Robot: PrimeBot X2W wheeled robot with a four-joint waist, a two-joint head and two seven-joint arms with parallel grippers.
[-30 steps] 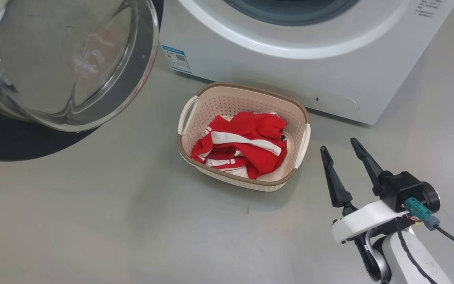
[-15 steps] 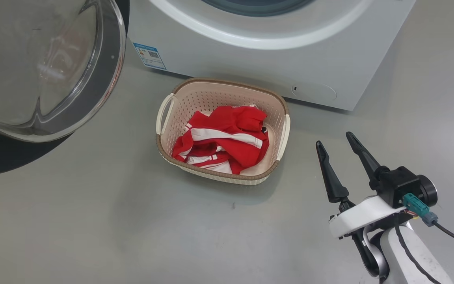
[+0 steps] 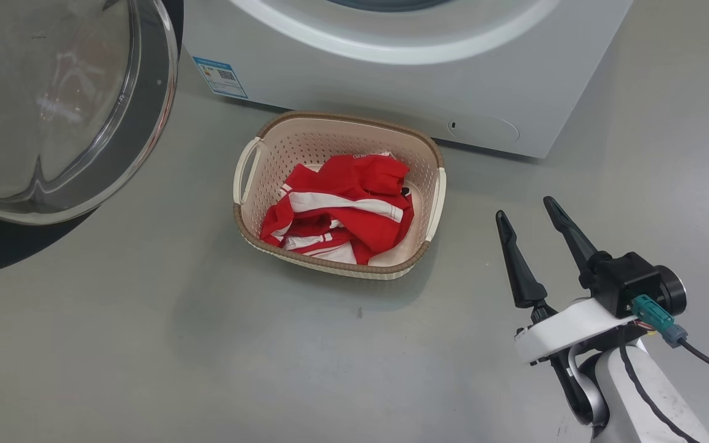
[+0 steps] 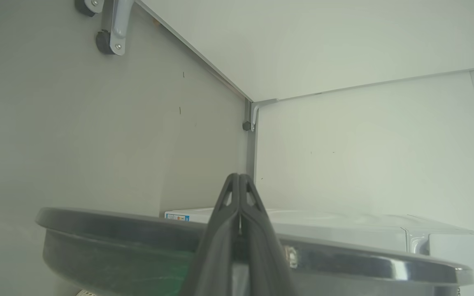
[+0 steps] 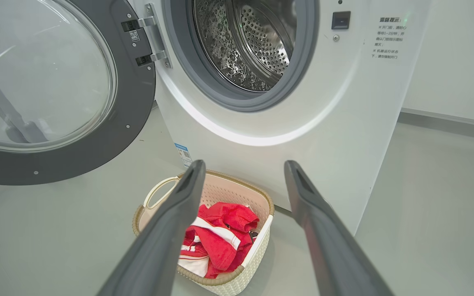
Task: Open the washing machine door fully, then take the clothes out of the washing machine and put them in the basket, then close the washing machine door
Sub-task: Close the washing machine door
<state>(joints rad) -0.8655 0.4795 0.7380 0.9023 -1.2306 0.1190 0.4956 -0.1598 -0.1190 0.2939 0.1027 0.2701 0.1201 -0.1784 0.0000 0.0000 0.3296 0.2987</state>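
Everything in the head view has slid left and up over the last second, washing machine (image 3: 391, 92), basket (image 3: 342, 117) and door (image 3: 53, 111) together. So it is the camera that swung. The basket sits where it did against the washing machine, and the right claw (image 3: 524, 207) holds the same pose.

The clothes (image 3: 342, 209) lie heaped in the basket, which stands on the floor (image 3: 145, 338) just in front of the washing machine, below its opening. What shows of the drum (image 5: 249, 41) has no red in it. By my reading, only shutting the door remains; it is swung wide to the left of the washing machine.

The left claw (image 4: 237, 177) is pressed together on nothing and lies across the door's dark rim; I cannot tell if it touches. Closed tips pushing on that glossy curve could skid off and leave the door ajar. The right claw is spread apart and empty, in front of the washing machine and right of the basket.
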